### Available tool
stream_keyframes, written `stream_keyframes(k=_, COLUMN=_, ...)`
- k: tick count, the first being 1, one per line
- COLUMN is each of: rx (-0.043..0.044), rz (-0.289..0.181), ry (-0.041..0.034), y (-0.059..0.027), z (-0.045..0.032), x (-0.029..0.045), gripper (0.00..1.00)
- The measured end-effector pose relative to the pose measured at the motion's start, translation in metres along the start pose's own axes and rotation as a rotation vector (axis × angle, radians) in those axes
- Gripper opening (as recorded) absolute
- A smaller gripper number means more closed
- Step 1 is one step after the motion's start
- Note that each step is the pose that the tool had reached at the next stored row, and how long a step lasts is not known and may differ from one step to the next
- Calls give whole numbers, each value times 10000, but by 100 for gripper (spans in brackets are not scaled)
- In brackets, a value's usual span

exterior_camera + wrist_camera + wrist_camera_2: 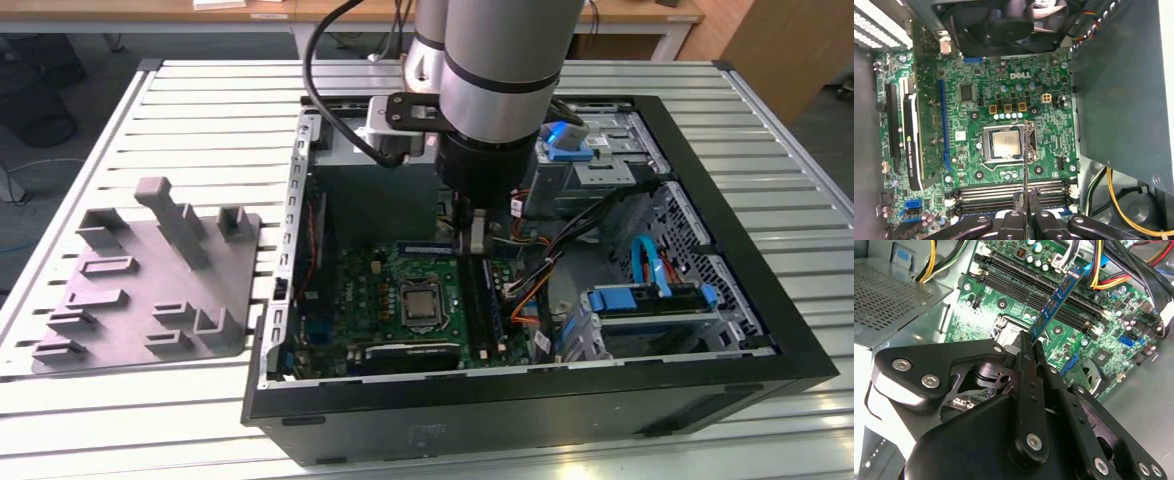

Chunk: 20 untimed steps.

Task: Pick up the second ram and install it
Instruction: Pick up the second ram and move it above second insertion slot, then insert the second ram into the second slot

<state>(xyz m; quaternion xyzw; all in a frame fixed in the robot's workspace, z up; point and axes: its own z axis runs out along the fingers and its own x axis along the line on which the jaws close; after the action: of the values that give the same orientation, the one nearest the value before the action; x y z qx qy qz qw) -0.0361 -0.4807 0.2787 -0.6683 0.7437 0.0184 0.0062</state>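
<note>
The pincer (1031, 345) is clenched on the second ram (1056, 300), a slim blue-green memory stick. The stick hangs inside the open black computer case (534, 400), over the green motherboard (984, 75) and close to its black memory slots (989, 192). Whether it touches them cannot be told. At the exterior view's left, a grey moulded plastic block (147, 290) lies on the slatted metal table (214, 90).

Links of the gripper (1030, 344) were matt black with bright metal screws. The second ram (1056, 302) showed a glossy blue board. The motherboard (979, 70) was green and lacquered. The case (534, 410) looked matt black metal; the table (200, 100), ribbed pale metal; the block (147, 290), matt grey plastic.
</note>
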Motion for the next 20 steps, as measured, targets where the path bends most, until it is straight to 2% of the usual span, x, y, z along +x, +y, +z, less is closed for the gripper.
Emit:
stream_keyframes(k=14, rx=2, rz=44, ry=-2, y=0, z=0, x=0, gripper=14)
stream_keyframes(k=20, rx=14, rz=381, ry=-7, y=0, z=2, x=0, gripper=14)
